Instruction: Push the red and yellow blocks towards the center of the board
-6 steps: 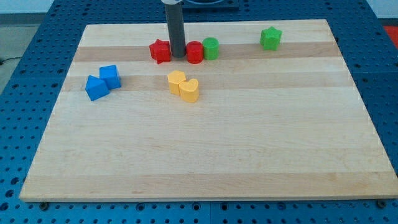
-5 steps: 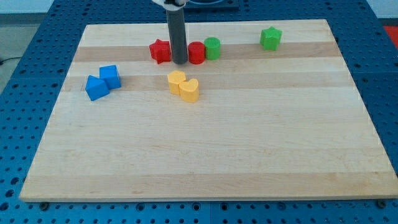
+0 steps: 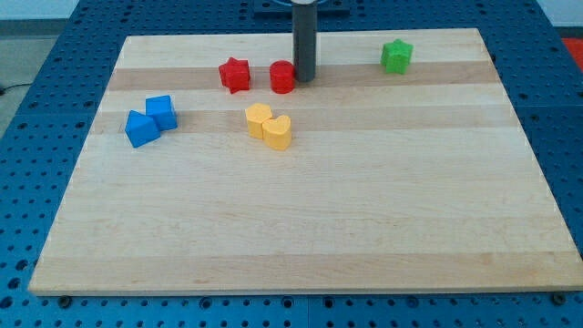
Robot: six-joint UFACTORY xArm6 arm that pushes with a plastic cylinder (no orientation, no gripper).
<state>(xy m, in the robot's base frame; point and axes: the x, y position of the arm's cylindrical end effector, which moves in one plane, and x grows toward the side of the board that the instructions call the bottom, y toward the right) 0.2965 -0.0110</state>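
A red star block [image 3: 234, 75] and a red cylinder block [image 3: 282, 77] sit near the view's top, left of centre. Two yellow blocks lie touching just below them: a hexagonal one [image 3: 259, 117] and a heart-shaped one [image 3: 278, 132]. My tip [image 3: 304, 78] stands right against the red cylinder's right side. The rod covers the spot where the green cylinder stood, and that block does not show.
A green star block [image 3: 396, 56] sits at the view's top right. Two blue blocks [image 3: 162, 110] [image 3: 140, 128] lie touching at the view's left. The wooden board [image 3: 301, 228] rests on a blue perforated table.
My tip has left the gap between the two red blocks and moved to the right side of the red cylinder. The green cylinder is now hidden by the rod.
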